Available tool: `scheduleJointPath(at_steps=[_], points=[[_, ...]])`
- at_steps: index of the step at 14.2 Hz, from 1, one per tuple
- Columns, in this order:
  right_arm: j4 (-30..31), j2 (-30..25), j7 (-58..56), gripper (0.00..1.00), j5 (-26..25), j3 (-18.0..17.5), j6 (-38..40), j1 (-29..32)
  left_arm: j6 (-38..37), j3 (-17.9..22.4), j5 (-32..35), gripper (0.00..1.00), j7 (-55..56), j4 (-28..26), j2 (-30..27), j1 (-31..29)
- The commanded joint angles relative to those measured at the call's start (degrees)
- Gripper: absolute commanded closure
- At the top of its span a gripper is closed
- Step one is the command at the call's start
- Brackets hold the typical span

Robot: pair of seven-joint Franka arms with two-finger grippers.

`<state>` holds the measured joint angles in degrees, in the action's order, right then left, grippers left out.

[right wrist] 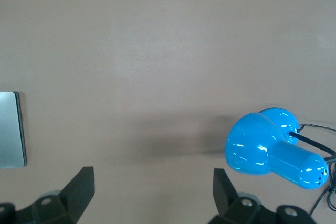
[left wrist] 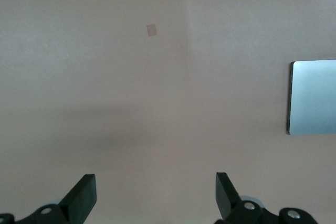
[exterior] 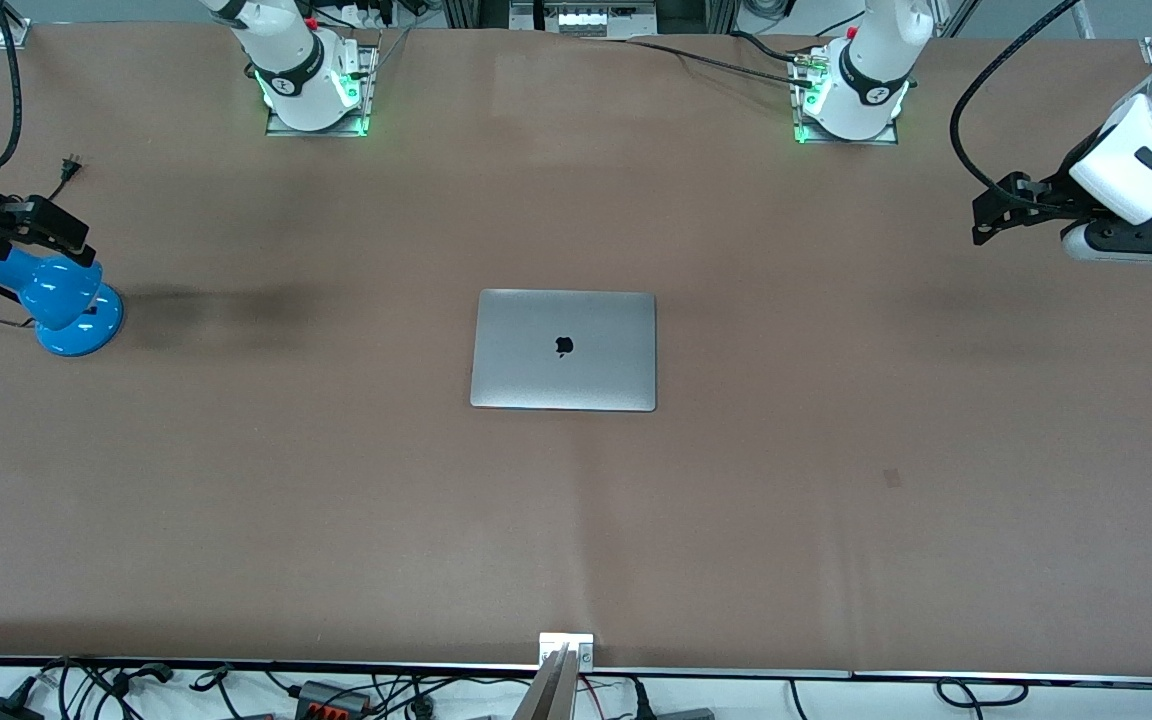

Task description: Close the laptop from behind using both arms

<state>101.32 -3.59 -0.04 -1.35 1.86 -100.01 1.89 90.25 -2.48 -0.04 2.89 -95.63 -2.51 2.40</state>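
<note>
left gripper (left wrist: 155,195) fingers spread over table (left wrist: 105,77) | laptop (left wrist: 314,97) closed

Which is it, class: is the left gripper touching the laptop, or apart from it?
Apart. The front view shows the left gripper at the left arm's end of the table, with bare table between it and the closed laptop.

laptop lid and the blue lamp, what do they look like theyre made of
The laptop lid looks like brushed or anodised metal: matte silver-grey with a soft, even sheen and a black logo. The blue lamp looks like glossy plastic or painted metal, judging by its sharp white highlights; which one is unclear.
</note>
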Motion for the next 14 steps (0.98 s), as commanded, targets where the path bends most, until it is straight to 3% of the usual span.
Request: scheduleJointPath(at_steps=[1, 14], points=[[-0.42, -0.36, -0.49, 0.00, -0.05, 0.51, 1.57, -0.75, -1.04, 0.02, 1.01, 0.00, -0.60, 0.54, -0.31, 0.32], [-0.42, -0.89, -0.49, 0.00, -0.05, 0.51, 1.84, -0.75, -1.22, 0.02, 1.01, 0.00, -0.34, 0.62, -0.31, 0.32]])
